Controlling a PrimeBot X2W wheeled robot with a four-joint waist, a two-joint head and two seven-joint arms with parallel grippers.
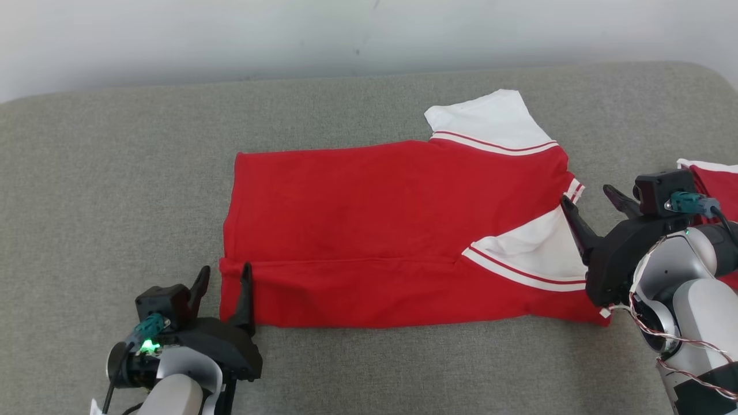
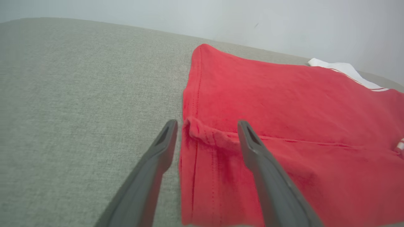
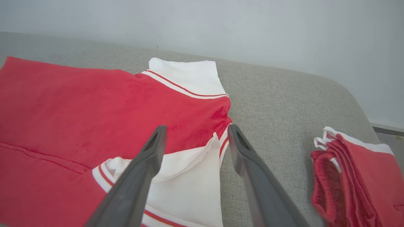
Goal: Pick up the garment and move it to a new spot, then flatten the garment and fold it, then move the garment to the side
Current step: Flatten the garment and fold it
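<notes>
Grey woven upholstered surface, pale wall behind. Red-and-white short-sleeved shirt, part-folded, mid-surface. Left gripper, jaws apart, straddles its near-left corner; right gripper, jaws apart, at its near-right sleeve. Folded red garment at right edge

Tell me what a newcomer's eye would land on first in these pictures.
The bright red shirt with white sleeves, spread flat across the middle of the grey padded surface with its near edge folded over. Next, the two dark open grippers at its ends: the left gripper straddling the near left hem corner, the right gripper by the white sleeve. A second red garment lies folded at the far right.
</notes>
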